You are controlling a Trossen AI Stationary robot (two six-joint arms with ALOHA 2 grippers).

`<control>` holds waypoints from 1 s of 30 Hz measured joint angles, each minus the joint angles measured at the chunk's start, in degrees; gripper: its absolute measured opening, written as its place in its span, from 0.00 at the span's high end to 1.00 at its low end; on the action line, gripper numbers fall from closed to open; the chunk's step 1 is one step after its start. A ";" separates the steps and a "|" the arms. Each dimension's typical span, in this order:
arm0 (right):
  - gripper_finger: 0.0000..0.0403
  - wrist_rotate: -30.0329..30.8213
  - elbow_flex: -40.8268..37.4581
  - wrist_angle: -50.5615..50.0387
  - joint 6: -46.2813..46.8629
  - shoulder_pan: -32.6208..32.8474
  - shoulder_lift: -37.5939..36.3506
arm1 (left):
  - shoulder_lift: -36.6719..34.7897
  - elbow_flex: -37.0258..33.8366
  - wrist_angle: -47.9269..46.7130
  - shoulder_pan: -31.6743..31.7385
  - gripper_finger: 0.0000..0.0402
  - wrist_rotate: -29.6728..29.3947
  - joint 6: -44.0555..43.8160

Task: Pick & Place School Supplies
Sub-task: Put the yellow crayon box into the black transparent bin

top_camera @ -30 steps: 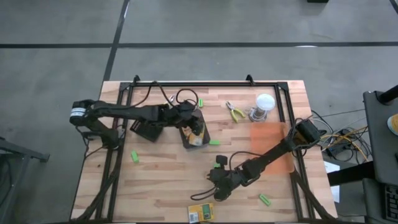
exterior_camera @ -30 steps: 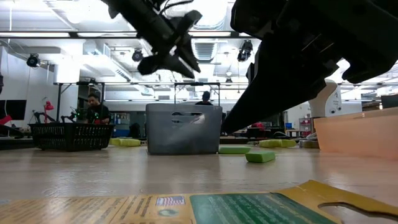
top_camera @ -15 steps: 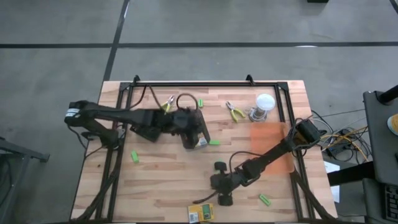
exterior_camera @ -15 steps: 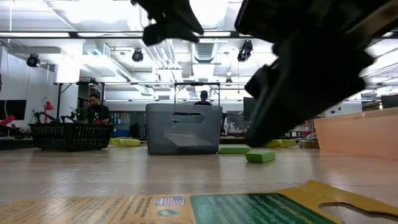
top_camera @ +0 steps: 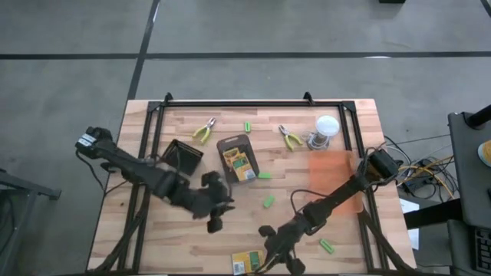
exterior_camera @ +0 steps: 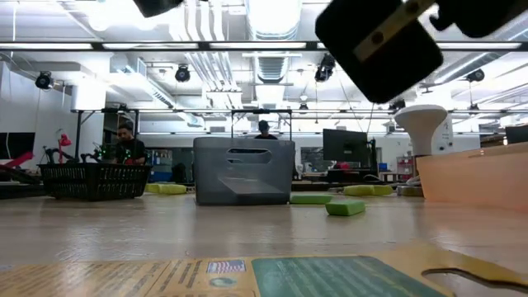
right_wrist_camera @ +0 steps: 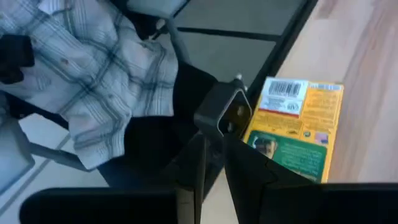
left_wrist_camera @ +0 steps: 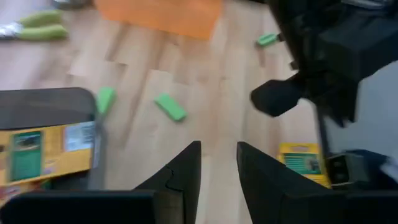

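Note:
The dark grey tray (top_camera: 230, 142) stands mid-table with yellow-and-green crayon boxes (top_camera: 239, 164) lying flat in it. Another crayon box (top_camera: 247, 262) lies flat at the table's near edge. Two pliers (top_camera: 203, 130) (top_camera: 290, 139) lie at the far side. Green sticks (top_camera: 268, 202) (top_camera: 327, 246) (top_camera: 264, 175) lie scattered. My left gripper (top_camera: 215, 224) hovers over bare wood near the tray's near-left side, open a little, with nothing between its fingers (left_wrist_camera: 186, 168). My right gripper (top_camera: 281, 262) hangs slightly open above the near edge, just right of the lone crayon box (right_wrist_camera: 292, 127).
A clear jar with a white lid (top_camera: 324, 130) stands at the far right, an orange container (top_camera: 337, 180) beside it. A dark square thing (top_camera: 182, 156) lies left of the tray. Beyond the near edge, a person's plaid sleeve (right_wrist_camera: 93, 68) shows.
My left gripper has swung away from above the tray toward the table's near edge and rolled, leaving the crayon boxes in the tray in plain sight. My right gripper has shifted a little toward the near edge and turned to face it.

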 joint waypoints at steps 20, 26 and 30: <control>0.86 -4.80 10.65 -0.72 -4.92 -2.81 14.07 | 0.11 -10.78 5.61 -9.13 0.73 -14.25 0.43; 0.86 -5.91 12.49 -5.61 -3.07 -3.80 14.89 | 0.11 -10.78 5.66 -9.11 0.73 -14.25 0.46; 0.86 -4.86 12.92 -9.00 -1.86 -4.29 14.77 | 0.11 -10.78 5.63 -9.11 0.73 -14.23 0.66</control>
